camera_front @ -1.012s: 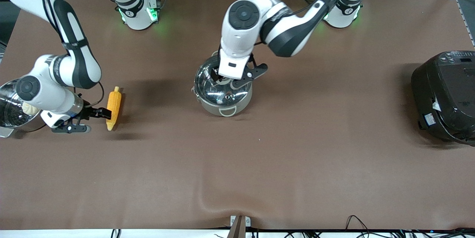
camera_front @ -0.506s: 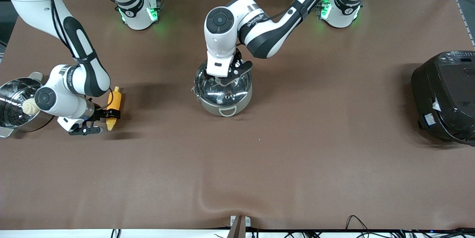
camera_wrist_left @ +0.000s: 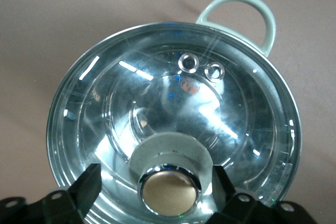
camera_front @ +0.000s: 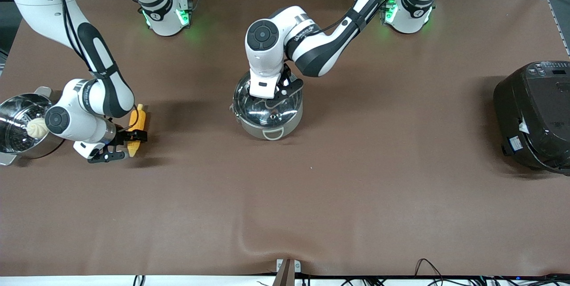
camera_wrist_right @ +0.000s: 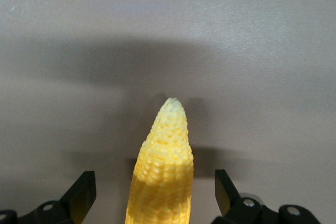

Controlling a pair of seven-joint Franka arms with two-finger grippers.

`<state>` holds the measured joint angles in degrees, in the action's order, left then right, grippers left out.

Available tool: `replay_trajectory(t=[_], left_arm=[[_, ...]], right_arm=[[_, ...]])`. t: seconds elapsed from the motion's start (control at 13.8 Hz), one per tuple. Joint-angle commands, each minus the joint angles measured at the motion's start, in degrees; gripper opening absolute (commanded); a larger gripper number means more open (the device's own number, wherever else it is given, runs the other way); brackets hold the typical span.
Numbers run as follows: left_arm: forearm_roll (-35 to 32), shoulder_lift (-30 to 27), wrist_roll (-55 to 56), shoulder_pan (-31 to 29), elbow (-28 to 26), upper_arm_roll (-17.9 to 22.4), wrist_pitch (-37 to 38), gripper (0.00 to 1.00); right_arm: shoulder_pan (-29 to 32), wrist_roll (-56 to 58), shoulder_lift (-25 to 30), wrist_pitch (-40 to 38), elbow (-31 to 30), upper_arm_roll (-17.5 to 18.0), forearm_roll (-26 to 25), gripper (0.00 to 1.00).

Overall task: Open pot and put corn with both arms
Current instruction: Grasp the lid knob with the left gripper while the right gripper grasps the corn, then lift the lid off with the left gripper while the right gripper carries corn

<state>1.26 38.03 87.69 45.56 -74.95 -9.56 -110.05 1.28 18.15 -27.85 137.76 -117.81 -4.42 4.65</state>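
The steel pot stands mid-table, closed by a domed glass lid with a round metal knob. One pale loop handle shows. My left gripper hangs just over the lid, open, its fingers on either side of the knob without touching it. The yellow corn lies on the table toward the right arm's end. My right gripper is low over it, open. In the right wrist view the corn lies between the spread fingers, with a gap on each side.
A steel steamer pot with a white bun stands at the table edge beside the right arm's wrist. A large black rice cooker stands at the left arm's end. The brown mat has a ripple near the front edge.
My left gripper has come down and centred over the lid knob. My right gripper has moved onto the corn, so its open fingers now straddle it. The corn and pot have not moved.
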Motion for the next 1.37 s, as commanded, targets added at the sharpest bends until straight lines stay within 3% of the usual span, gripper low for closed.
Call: replay_trajectory(t=[0.0,0.07,0.14,0.29,0.36,0.43,0.51,0.58,0.8,0.94,1.3], left_arm=[[-1.35,1.08,0.46,1.02,1.56,0.16,0.18,0.72],[-1.35,1.26,0.37,0.84,1.47,0.16,0.18,0.63],[-1.26,1.34,0.37,0.84,1.47,0.16,0.18,0.60],[-1.26,1.35,0.37,0.84,1.38,0.16,0.18,0.50],[-1.35,1.43,0.28,0.75,1.38,0.16,0.18,0.42],[-1.35,1.35,0.28,0.58,1.38,0.16,0.18,0.28],[-1.44,1.08,0.28,0.58,1.38,0.16,0.27,0.05],[-1.44,0.56,0.28,0.49,1.38,0.16,0.44,0.00],[-1.44,-3.38,-0.15,-1.78,1.29,0.16,1.59,0.00],[-1.52,-6.63,-1.38,-3.63,1.29,0.16,6.48,0.00],[-1.09,-18.32,-21.72,-14.68,-0.46,-0.02,20.12,0.00]], right_arm=[[1.80,3.03,-0.62,-0.21,-0.92,0.81,1.06,1.00],[1.89,3.29,-0.63,-0.30,-1.80,0.81,1.06,1.00],[2.41,3.99,-0.63,-0.30,-2.16,0.81,1.06,1.00],[3.47,3.91,-0.63,-0.65,-2.25,0.81,1.24,0.89],[3.56,3.91,-0.63,-1.09,-2.34,0.81,1.94,0.78],[3.47,3.56,-0.63,-1.96,-2.25,0.81,3.25,0.72],[3.21,3.38,-0.63,-3.02,-2.25,0.81,4.57,0.67],[3.12,3.29,-0.54,-3.81,-2.16,0.81,5.97,0.65],[2.68,1.62,-0.28,-4.70,-2.07,0.81,6.69,0.46],[2.42,1.45,-0.19,-4.78,-1.99,0.81,6.69,0.34],[1.10,-3.13,2.18,-14.07,3.01,0.90,6.69,0.33]])
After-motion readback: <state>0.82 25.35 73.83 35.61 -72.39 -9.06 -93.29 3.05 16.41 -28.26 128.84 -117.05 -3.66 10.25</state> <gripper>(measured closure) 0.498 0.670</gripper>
